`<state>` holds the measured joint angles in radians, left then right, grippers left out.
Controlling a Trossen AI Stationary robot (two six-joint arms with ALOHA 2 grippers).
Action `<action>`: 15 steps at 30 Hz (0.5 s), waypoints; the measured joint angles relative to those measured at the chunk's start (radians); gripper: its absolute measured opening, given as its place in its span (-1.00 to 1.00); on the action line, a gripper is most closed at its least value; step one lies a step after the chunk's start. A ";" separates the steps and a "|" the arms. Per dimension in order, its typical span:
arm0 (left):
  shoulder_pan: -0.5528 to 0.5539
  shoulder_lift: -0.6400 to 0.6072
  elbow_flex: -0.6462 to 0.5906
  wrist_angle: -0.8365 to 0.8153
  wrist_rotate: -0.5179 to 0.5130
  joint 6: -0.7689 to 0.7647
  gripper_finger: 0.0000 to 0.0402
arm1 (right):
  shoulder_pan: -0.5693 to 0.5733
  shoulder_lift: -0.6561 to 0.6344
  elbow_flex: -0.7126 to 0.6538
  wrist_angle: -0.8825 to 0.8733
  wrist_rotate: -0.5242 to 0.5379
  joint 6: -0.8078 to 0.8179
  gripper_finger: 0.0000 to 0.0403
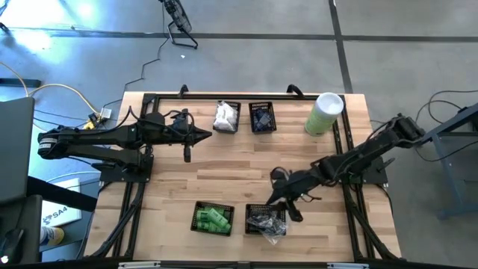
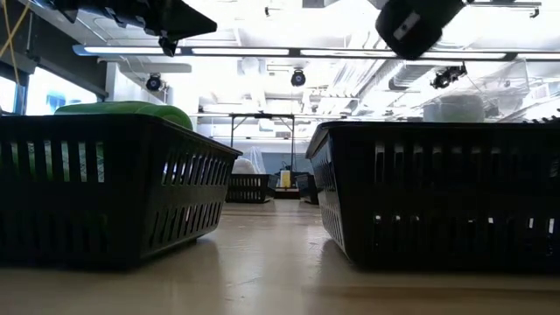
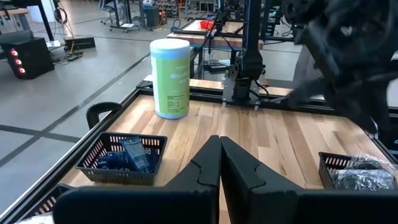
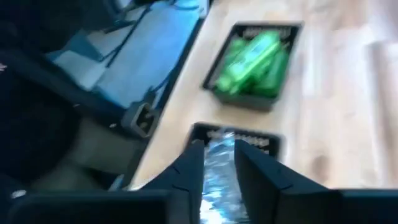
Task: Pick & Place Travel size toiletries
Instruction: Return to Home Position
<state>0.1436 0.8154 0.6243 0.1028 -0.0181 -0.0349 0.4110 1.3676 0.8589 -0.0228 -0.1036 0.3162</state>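
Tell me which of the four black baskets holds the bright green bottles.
The basket at the high view's lower left, filled with green bottles; the others hold white packets, dark blue pieces or clear-wrapped bits.

Sorted travel-size toiletries sit in four black mesh baskets on the wooden bench (image 1: 246,172), seen from overhead. Bright green bottles and tubes (image 1: 212,219) lie on their sides, packed side by side, in the lower-left basket (image 1: 213,204). Dark pieces and clear-wrapped bits (image 1: 267,222) are heaped in the lower-right basket (image 1: 265,206) just beside it, with crinkled wrapping reaching its outer edge. Well apart, across the bench, white crinkly packets (image 1: 225,116) fill the upper-left basket (image 1: 227,104), and dark blue-black pieces (image 1: 262,117) lie flat in the upper-right basket (image 1: 262,104).
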 joint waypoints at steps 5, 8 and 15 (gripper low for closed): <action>0.000 0.000 0.000 -0.007 0.000 0.001 -1.00 | -0.039 -0.086 0.000 -0.017 0.152 -0.121 -0.83; 0.000 0.000 0.000 -0.025 0.000 0.001 -1.00 | -0.078 -0.119 0.000 -0.018 0.232 -0.202 -0.95; 0.000 0.000 0.000 -0.050 -0.004 0.005 -1.00 | -0.250 -0.152 0.000 -0.042 0.146 -0.312 -0.99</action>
<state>0.1436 0.8158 0.6247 0.0528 -0.0221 -0.0302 0.1613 1.2160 0.8589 -0.0643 0.0425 0.0039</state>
